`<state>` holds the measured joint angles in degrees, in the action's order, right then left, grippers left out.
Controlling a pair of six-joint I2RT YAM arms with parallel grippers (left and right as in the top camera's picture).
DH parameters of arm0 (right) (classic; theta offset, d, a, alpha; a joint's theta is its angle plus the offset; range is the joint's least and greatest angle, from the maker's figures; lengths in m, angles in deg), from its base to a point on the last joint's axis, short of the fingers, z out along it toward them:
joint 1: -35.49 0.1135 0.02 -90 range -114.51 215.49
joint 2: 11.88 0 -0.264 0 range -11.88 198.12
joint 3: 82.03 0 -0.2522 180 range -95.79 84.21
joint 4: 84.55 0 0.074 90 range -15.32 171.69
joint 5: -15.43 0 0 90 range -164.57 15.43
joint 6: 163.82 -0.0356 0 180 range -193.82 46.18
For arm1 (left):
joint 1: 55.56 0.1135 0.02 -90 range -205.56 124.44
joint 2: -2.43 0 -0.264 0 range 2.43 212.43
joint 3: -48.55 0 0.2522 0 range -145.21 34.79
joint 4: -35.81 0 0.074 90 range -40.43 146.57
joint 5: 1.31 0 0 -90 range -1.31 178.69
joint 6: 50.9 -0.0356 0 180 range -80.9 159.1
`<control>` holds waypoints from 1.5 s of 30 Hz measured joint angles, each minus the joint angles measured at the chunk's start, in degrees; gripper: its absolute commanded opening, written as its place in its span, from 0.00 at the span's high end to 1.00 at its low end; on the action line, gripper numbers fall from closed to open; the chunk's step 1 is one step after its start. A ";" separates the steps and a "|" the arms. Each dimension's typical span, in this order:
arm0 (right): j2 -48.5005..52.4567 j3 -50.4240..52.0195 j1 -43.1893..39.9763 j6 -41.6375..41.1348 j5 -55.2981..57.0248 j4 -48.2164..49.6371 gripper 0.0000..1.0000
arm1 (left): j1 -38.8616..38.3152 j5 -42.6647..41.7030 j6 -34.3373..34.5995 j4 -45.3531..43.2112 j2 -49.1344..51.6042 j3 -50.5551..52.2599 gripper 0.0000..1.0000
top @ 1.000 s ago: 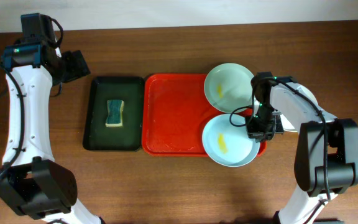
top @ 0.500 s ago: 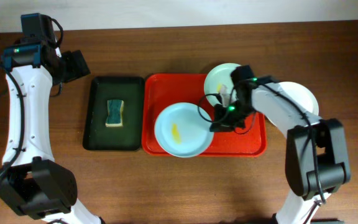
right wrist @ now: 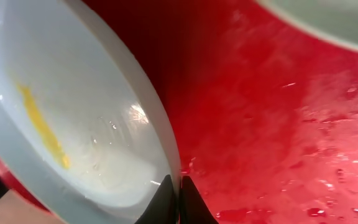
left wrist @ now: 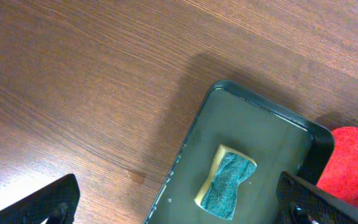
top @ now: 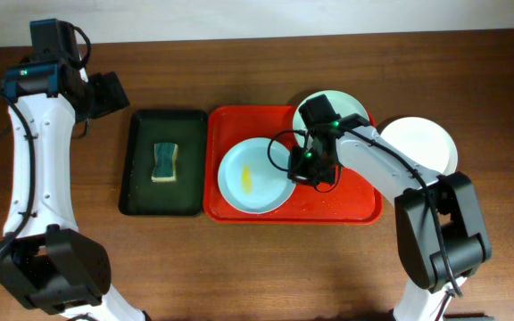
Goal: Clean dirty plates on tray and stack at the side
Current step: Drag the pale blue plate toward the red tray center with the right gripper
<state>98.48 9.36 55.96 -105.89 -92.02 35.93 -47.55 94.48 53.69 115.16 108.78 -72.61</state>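
Right gripper (top: 297, 169) pinches the smeared pale blue plate (top: 253, 176) on the red tray (top: 346, 205).
The right arm bends in low over the tray, with the gripper pressed together on the plate's right rim, so the plate lies just left of it. A second plate (top: 353, 107) sits just behind it. A second ago the held plate overhung the tray's right front corner. The left arm stays raised at the far left, its gripper (top: 105, 92) spread wide and holding nothing.
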 measured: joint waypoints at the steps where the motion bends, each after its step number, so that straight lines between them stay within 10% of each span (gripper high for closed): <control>1: 0.00 0.00 -0.02 -0.57 0.87 0.00 0.96 | 0.00 0.00 0.00 0.00 0.00 0.00 0.01; 19: 0.00 0.00 0.00 -1.68 9.53 0.00 0.91 | 0.00 0.00 0.00 0.00 0.00 0.00 0.01; 25: 0.00 0.00 0.00 -0.22 10.56 -0.02 0.66 | 0.00 0.00 0.00 0.02 0.00 0.00 0.00; 34: -0.07 -7.26 -0.98 13.70 10.38 -5.60 0.58 | 0.00 0.00 0.00 0.00 0.00 0.00 0.01; 35: -0.37 -9.84 -1.29 15.19 10.36 -7.56 0.40 | 0.00 0.00 0.00 0.02 0.00 0.00 0.01; 36: -0.92 -12.98 -1.44 16.96 10.38 -10.12 0.01 | 0.00 0.00 0.00 -0.02 0.00 0.00 0.01; 39: -3.72 -17.46 -1.68 19.58 9.94 -13.33 0.01 | 0.00 0.00 0.00 0.02 0.00 0.00 0.01; 42: -5.14 -18.67 -1.70 21.03 9.60 -15.56 0.59 | 0.00 0.00 0.00 0.02 0.00 0.00 0.00; 45: -5.16 -18.43 -1.68 21.62 9.40 -19.04 0.63 | 0.00 0.00 0.00 0.02 0.00 0.00 0.01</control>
<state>93.33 -9.07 54.28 -84.28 -82.63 16.89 -47.55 94.48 53.69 115.18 108.78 -72.61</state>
